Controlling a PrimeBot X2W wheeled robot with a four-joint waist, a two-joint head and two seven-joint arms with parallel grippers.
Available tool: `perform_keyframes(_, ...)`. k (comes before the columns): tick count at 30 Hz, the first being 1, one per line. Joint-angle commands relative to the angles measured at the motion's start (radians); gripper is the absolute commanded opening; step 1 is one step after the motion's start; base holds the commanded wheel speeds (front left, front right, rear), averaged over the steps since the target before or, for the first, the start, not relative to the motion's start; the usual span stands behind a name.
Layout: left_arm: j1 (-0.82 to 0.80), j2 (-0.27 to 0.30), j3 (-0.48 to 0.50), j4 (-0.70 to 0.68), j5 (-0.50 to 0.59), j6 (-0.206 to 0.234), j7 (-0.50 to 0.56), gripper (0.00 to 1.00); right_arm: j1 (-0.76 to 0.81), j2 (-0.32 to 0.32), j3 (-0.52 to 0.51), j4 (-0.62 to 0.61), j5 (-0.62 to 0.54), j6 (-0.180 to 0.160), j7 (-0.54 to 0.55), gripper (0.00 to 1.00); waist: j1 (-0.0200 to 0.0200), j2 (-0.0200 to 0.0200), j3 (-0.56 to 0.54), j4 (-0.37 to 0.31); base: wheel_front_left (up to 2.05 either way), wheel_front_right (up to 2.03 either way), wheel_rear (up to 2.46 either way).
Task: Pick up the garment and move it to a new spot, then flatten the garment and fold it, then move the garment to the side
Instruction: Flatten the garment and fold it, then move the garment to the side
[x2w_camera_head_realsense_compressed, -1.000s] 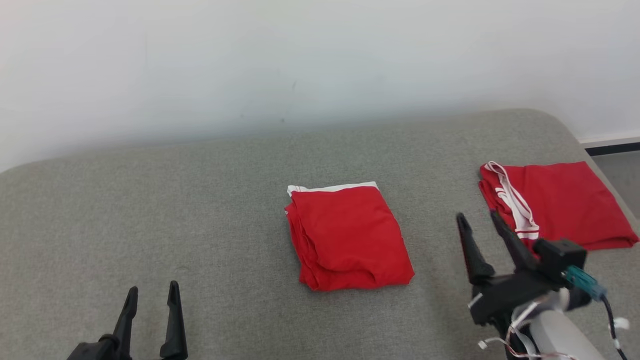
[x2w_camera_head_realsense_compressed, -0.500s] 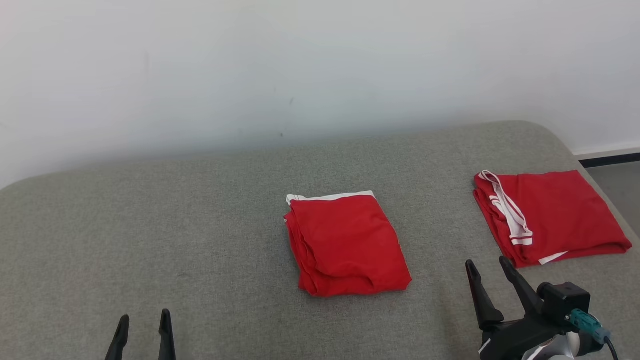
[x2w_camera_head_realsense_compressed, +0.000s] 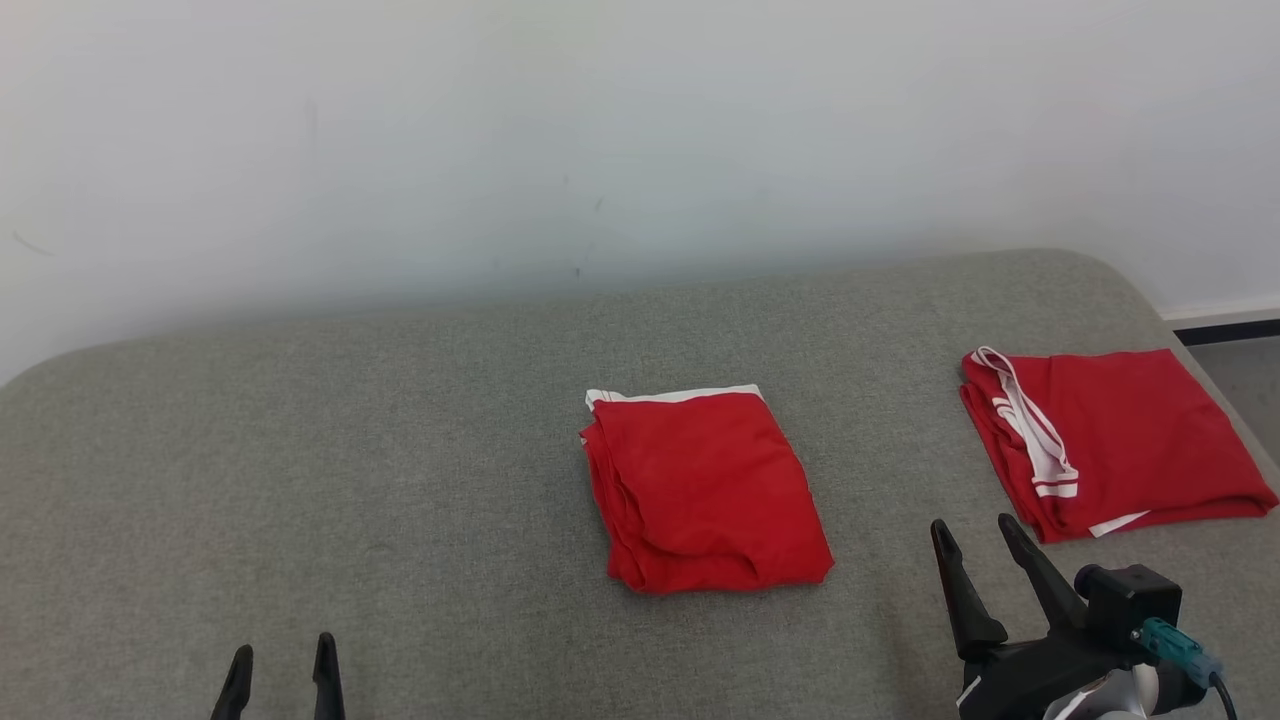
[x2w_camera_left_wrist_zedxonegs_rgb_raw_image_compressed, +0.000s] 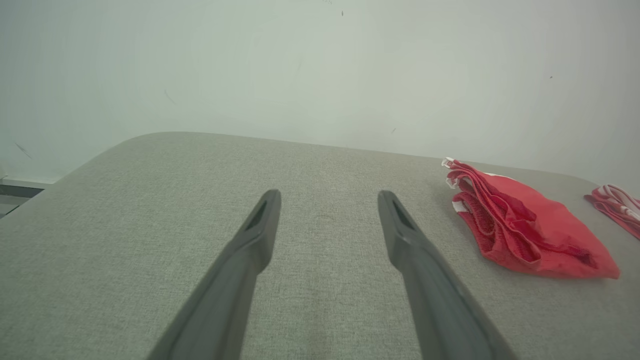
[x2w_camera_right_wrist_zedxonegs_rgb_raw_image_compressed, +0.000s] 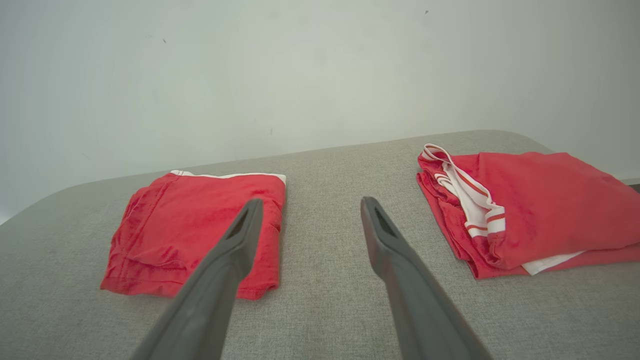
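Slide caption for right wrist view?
Open right claw aimed between folded red cloth garment and stripe-trimmed red garment on grey fabric surface.

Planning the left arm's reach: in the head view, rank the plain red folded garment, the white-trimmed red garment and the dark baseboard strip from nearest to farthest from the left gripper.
1. Plain red folded garment, in the centre, nearest the left gripper.
2. White-trimmed red garment, over at the right.
3. Dark baseboard strip, at the view's far right edge, beyond both.

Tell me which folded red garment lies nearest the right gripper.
The right-hand garment, striped white trim showing, just beyond the right gripper. The middle garment lies farther off.
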Motion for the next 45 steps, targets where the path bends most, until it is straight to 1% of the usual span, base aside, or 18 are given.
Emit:
perform_keyframes(1,-0.004,0.000,0.004,-0.003,0.001,0.003,-0.002,1.00,0.009,0.001,-0.003,0.000,0.003,-0.003,0.002,1.00,0.0001,0.0000,0.001,0.000,0.00,0.00,0.00)
perform_keyframes(8,-0.012,0.000,-0.003,-0.002,0.012,-0.004,-0.002,1.00,0.011,0.006,-0.006,-0.003,-0.003,-0.003,-0.001,1.00,0.0001,0.0000,0.005,0.000,0.00,0.00,0.00)
perform_keyframes(13,-0.014,0.000,-0.010,-0.003,0.012,0.000,-0.002,1.00,0.012,0.007,-0.009,-0.003,-0.005,-0.003,0.007,1.00,0.0001,0.0000,0.007,0.006,0.00,0.00,0.00)
perform_keyframes(17,-0.009,0.000,-0.022,-0.008,0.009,0.006,-0.002,1.00,-0.036,0.008,0.001,0.014,0.024,-0.003,0.081,1.00,0.0001,0.0000,0.010,0.017,0.00,0.00,0.00)
perform_keyframes(20,-0.011,0.001,-0.035,-0.012,0.003,0.008,-0.002,1.00,-0.099,0.015,0.015,0.046,0.063,-0.003,0.194,1.00,0.0001,0.0000,0.017,0.033,0.00,0.00,0.00)
perform_keyframes(22,-0.019,0.000,-0.047,-0.018,0.001,0.007,-0.002,1.00,-0.156,0.011,0.032,0.081,0.077,-0.003,0.294,1.00,0.0001,0.0000,0.028,0.048,0.00,0.00,0.00)
perform_keyframes(25,-0.033,0.001,-0.073,-0.023,0.003,0.003,-0.002,1.00,-0.252,0.013,0.016,0.159,0.099,-0.003,0.417,1.00,0.0001,0.0000,0.049,0.086,0.00,0.00,0.00)
perform_keyframes(29,-0.051,0.000,-0.104,-0.025,0.000,0.003,-0.002,1.00,-0.372,0.018,0.001,0.282,0.068,-0.003,0.523,1.00,0.0001,0.0000,0.080,0.146,0.00,0.00,0.00)
perform_keyframes(36,-0.084,0.000,-0.158,-0.013,-0.011,0.006,-0.002,1.00,-0.495,0.029,-0.076,0.493,0.012,-0.003,0.582,1.00,0.0001,0.0000,0.123,0.245,0.00,0.00,0.00)
perform_keyframes(40,-0.099,0.000,-0.176,-0.012,-0.015,0.008,-0.002,1.00,-0.519,0.035,-0.113,0.578,-0.006,-0.003,0.572,1.00,0.0001,0.0000,0.143,0.281,0.00,0.00,0.00)
perform_keyframes(45,-0.114,0.000,-0.191,-0.015,-0.020,0.008,-0.002,1.00,-0.551,0.019,-0.158,0.681,-0.040,-0.003,0.570,1.00,0.0001,0.0000,0.166,0.308,0.00,0.00,0.00)
